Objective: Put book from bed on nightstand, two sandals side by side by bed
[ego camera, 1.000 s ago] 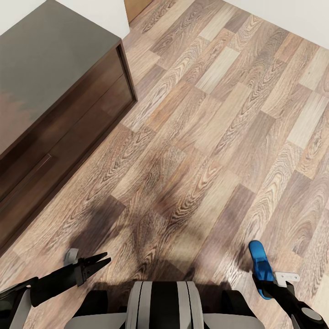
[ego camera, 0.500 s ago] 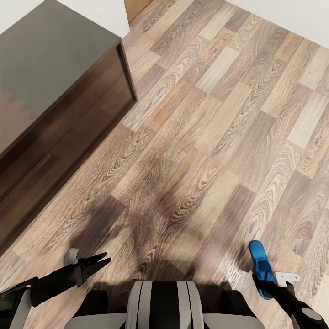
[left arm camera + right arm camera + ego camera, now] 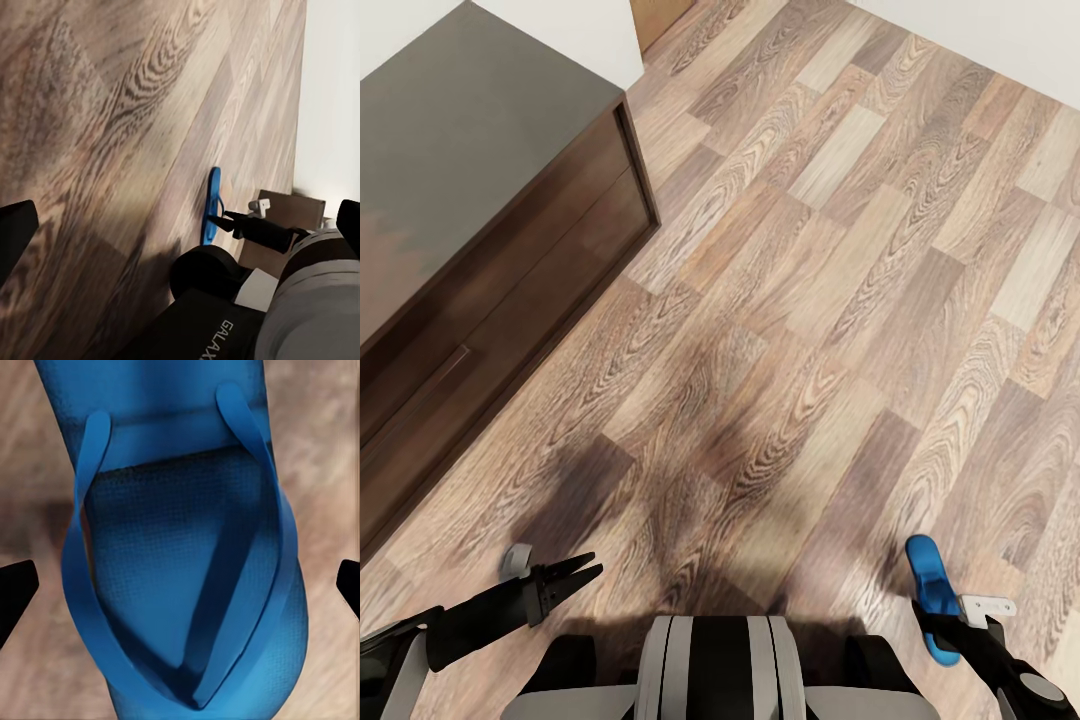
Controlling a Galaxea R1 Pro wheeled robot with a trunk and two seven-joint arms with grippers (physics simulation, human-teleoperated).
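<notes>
One blue sandal [image 3: 933,592] lay beneath the right claw [image 3: 943,628] on the wood-plank floor [image 3: 790,330], low at the right of the head view. From the right wrist, the sandal [image 3: 187,555] lay strap-side up between two dark fingertips [image 3: 15,589] set far apart at either edge of the picture, and neither pressed on it. The left claw [image 3: 582,572] hung bare over the floor with its fingers wide open. A dark brown cabinet [image 3: 480,230] with drawer fronts stood to the robot's left against a white wall [image 3: 570,30], well apart from both arms. From the left wrist the sandal [image 3: 213,204] showed edge-on at the tip of the right arm [image 3: 262,229], near a white wall [image 3: 330,90].
</notes>
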